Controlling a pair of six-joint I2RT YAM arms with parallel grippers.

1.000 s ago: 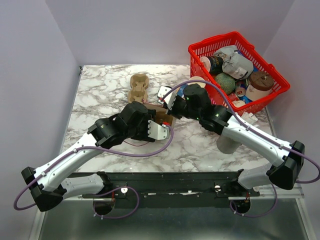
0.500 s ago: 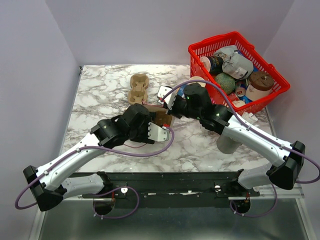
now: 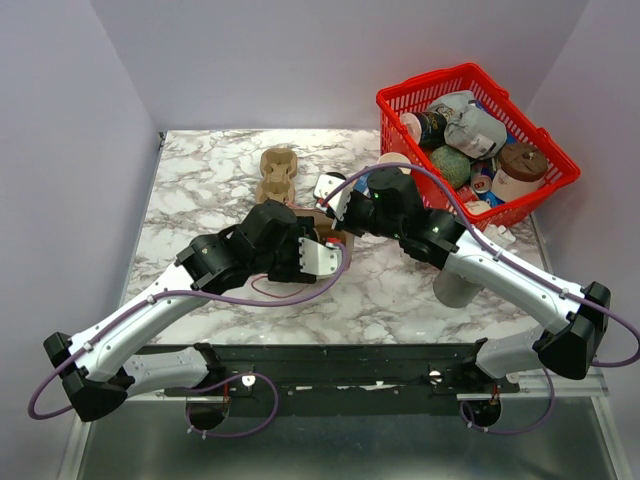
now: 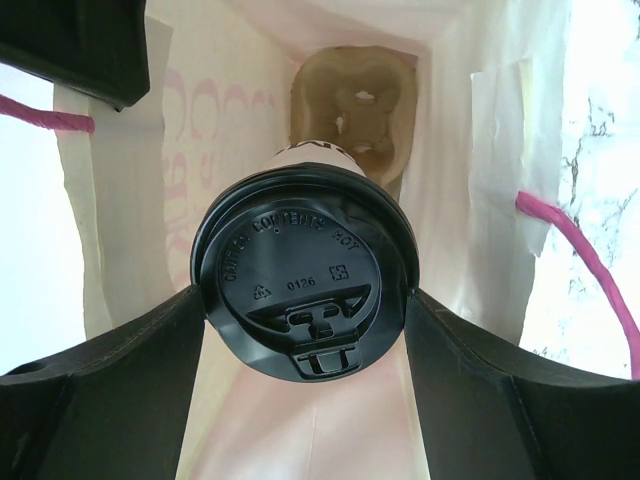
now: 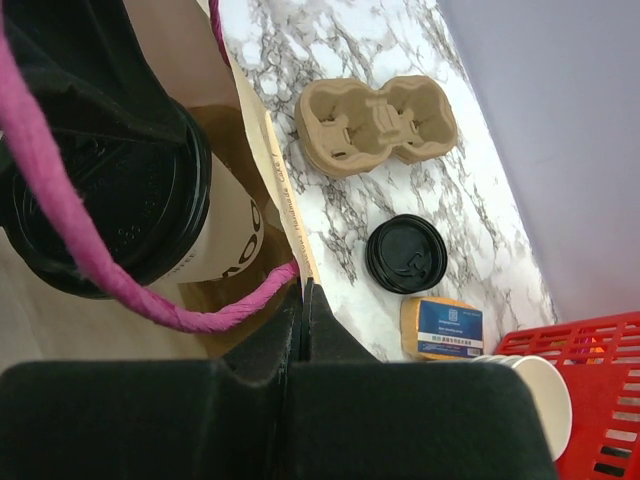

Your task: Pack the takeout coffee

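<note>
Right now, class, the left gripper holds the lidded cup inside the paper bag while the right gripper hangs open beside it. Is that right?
Not quite. The right gripper is shut on the paper bag at its rim, as the right wrist view shows. The left gripper does hold the lidded cup inside the bag.

"CAUTION CONTENTS HOT", "0126" on lid (image 4: pixel 300 285)
</note>
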